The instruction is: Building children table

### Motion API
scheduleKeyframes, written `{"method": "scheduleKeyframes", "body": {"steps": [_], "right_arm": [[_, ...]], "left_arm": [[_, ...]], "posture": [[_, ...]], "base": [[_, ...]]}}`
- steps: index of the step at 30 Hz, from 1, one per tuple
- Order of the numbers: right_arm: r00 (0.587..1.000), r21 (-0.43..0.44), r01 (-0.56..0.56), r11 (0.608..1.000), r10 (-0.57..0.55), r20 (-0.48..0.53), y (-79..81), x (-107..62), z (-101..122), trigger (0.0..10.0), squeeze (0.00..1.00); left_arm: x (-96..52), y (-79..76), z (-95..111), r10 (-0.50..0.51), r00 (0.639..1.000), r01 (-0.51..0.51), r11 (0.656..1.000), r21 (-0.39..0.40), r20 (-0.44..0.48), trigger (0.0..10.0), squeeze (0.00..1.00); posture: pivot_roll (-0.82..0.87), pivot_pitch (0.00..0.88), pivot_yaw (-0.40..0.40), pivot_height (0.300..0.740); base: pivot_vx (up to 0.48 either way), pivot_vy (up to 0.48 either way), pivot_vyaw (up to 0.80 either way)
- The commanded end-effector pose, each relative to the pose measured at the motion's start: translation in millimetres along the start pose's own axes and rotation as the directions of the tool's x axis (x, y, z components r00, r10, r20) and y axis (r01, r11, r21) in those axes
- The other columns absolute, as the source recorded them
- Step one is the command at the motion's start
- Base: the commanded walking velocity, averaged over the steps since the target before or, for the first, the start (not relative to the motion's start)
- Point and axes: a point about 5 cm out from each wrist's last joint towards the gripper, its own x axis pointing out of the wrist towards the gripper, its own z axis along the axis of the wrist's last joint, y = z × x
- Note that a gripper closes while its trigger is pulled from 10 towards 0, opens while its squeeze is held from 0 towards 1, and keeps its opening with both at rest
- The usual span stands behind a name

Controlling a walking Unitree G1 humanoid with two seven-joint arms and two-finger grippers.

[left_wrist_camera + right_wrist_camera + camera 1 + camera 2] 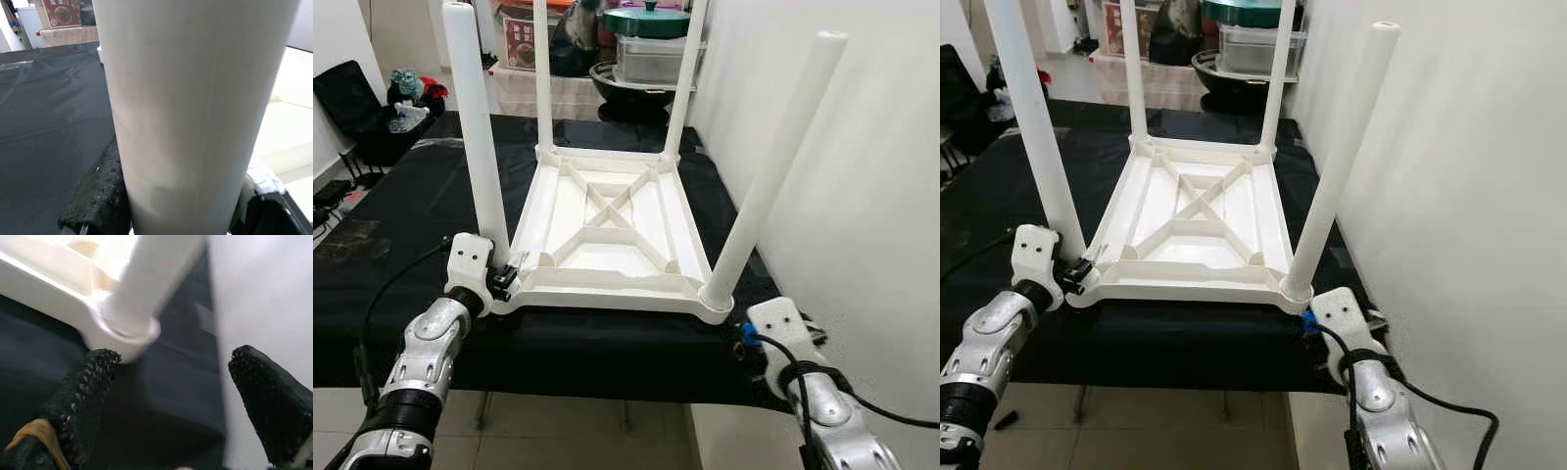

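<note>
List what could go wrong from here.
The table lies upside down with its near edge at the black bench's front; pulling could slide it off. The left gripper clamps the near-left leg; sideways force could loosen it. The open right gripper sits near the tilted near-right leg and could knock it.

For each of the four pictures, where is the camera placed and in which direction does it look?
Left eye view: on the head, looking forward and down at the upturned white table on the black cloth; both arms show.
Right eye view: same head, same scene, slightly shifted.
Left wrist view: looks along the left gripper, shut on the near-left leg.
Right wrist view: looks along the open right gripper toward the near-right leg.
Both eye views share all four legs.
</note>
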Motion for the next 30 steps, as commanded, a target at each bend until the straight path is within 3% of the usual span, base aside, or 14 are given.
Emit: {"method": "scheduleKeyframes", "body": {"steps": [1, 3, 5, 11, 13, 14, 22, 30], "right_arm": [[0.991, 0.104, -0.073, 0.992, 0.060, 0.118, 3.6, -3.8, 12, 10.0, 0.00], [0.991, 0.104, -0.073, 0.992, 0.060, 0.118, 3.6, -3.8, 12, 10.0, 0.00], [0.981, 0.190, -0.074, 0.979, 0.038, 0.190, 1.3, -3.3, 23, 10.0, 0.00], [0.987, 0.263, -0.002, 0.965, -0.040, 0.156, -5.0, 11.2, 31, 10.0, 0.00], [0.987, 0.263, -0.002, 0.965, -0.040, 0.156, -5.0, 11.2, 31, 10.0, 0.00], [0.985, 0.273, 0.001, 0.962, -0.048, 0.168, -4.3, 20.3, 35, 10.0, 0.00], [0.984, 0.300, 0.038, 0.953, -0.087, 0.154, -9.8, 41.0, 35, 10.0, 0.00], [0.983, 0.322, 0.065, 0.944, -0.116, 0.142, -14.2, 45.2, 35, 10.0, 0.00]], "left_arm": [[-8.8, 6.5, -17, 0.042, 0.996, -0.040, 0.999, 0.022, -0.075, 10.0, 0.00], [-8.8, 6.5, -17, 0.042, 0.996, -0.040, 0.999, 0.022, -0.075, 10.0, 0.00], [-8.2, 6.8, -16, 0.044, 0.996, -0.043, 0.999, 0.022, -0.075, 10.0, 0.00], [-8.5, 7.6, -14, 0.052, 0.996, -0.050, 0.999, 0.021, -0.072, 10.0, 0.00], [-8.5, 7.6, -14, 0.052, 0.996, -0.050, 0.999, 0.021, -0.072, 10.0, 0.00], [-9.6, 8.5, -14, 0.057, 0.996, -0.056, 0.998, 0.020, -0.071, 10.0, 0.00], [-9.8, 8.4, -13, 0.066, 0.996, -0.065, 0.998, 0.019, -0.063, 10.0, 0.00], [-10.0, 8.9, -12, 0.068, 0.996, -0.068, 0.998, 0.017, -0.061, 10.0, 0.00]], "posture": [[0.01, 0.000, -0.083, 0.740], [0.01, 0.000, -0.083, 0.740], [0.01, 0.000, -0.082, 0.740], [0.03, 0.000, -0.092, 0.740], [0.03, 0.000, -0.092, 0.740], [0.03, 0.000, -0.092, 0.740], [0.05, 0.000, -0.105, 0.740], [0.05, 0.000, -0.105, 0.740]], "base": [[0.000, 0.000, 0.00], [0.000, 0.000, 0.00], [0.000, 0.000, 0.00], [0.000, 0.000, 0.00], [0.000, 0.000, 0.00], [0.000, 0.000, 0.00], [0.000, 0.000, 0.00], [0.000, 0.000, 0.00]]}}
